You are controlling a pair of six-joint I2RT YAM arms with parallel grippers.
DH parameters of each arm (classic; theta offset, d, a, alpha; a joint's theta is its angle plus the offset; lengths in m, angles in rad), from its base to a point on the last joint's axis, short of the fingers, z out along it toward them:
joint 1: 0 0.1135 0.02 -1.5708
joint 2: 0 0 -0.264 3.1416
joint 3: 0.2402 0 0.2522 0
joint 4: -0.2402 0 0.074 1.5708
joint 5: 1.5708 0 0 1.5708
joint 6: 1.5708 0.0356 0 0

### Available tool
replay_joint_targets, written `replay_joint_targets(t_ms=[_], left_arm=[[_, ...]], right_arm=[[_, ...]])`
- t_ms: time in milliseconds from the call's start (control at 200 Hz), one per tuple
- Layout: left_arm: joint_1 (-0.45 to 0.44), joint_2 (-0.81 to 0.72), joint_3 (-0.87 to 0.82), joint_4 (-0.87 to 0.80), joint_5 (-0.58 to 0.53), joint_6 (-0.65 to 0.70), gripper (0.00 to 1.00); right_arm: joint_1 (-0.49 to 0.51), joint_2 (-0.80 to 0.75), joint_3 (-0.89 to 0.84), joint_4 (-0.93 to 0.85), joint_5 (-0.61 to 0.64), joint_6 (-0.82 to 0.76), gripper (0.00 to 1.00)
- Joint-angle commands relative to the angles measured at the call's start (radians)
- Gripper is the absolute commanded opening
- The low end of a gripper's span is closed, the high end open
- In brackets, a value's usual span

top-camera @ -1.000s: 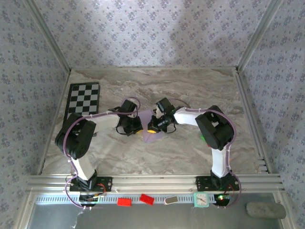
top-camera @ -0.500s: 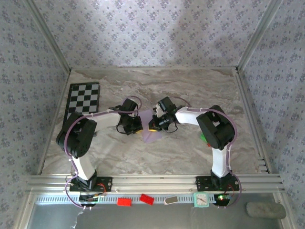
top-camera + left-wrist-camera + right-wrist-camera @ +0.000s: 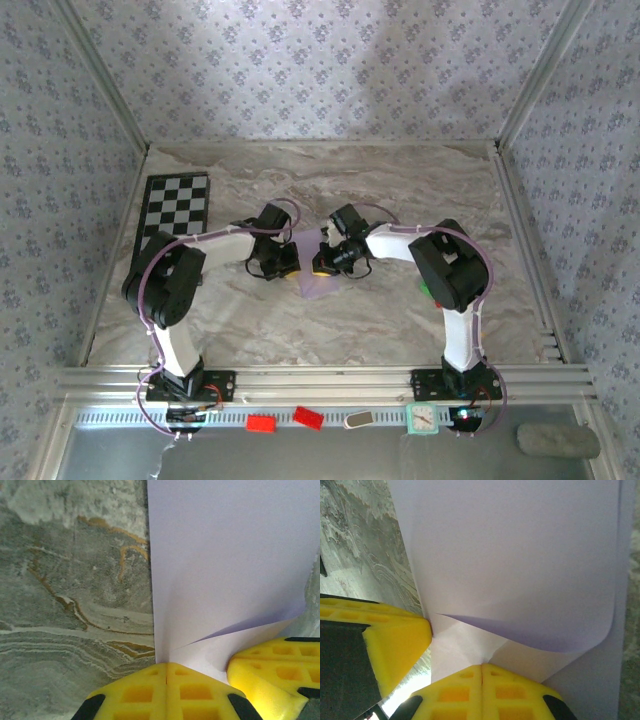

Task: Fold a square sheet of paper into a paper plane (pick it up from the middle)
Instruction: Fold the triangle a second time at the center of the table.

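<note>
From above: near the middle of the tabletop [image 3: 400,185], left gripper [image 3: 284,264] and right gripper [image 3: 321,264] tip to tip over the square sheet of paper [image 3: 318,286]. Pale lilac, roughly midway between the side edges, well apart from the checkerboard [image 3: 178,205] by the far left corner.

Left wrist: left gripper [image 3: 166,672] with yellow fingers [image 3: 140,692] pressed together, no gap, nipping the sheet [image 3: 225,555] at its near edge (a shallow crease running out from the pinch). Rest of the sheet spread away over the marbled top. Right gripper's yellow tip just beside, lower right.

Right wrist: right gripper [image 3: 481,675] likewise fully closed, clamped on the paper's [image 3: 510,555] edge. One layer curling up and over into a rounded bend at the right. Left gripper's yellow finger just beside, at the left.
</note>
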Motion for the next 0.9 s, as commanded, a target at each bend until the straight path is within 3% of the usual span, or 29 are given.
replay_joint_targets(t_ms=[0,330,475,895], left_arm=[[0.017,-0.008,0.028,-0.030,-0.005,0.030,0.00],[-0.029,-0.160,-0.087,0.121,0.101,-0.117,0.11],[-0.063,-0.161,-0.147,0.184,0.137,-0.179,0.12],[-0.099,-0.102,-0.157,0.181,0.152,-0.177,0.11]], right_arm=[[0.012,0.040,-0.027,-0.066,0.100,0.001,0.02],[0.015,0.059,-0.041,-0.119,0.164,0.048,0.02],[0.015,0.065,-0.037,-0.137,0.171,0.056,0.01],[0.012,0.073,-0.028,-0.142,0.153,0.066,0.01]])
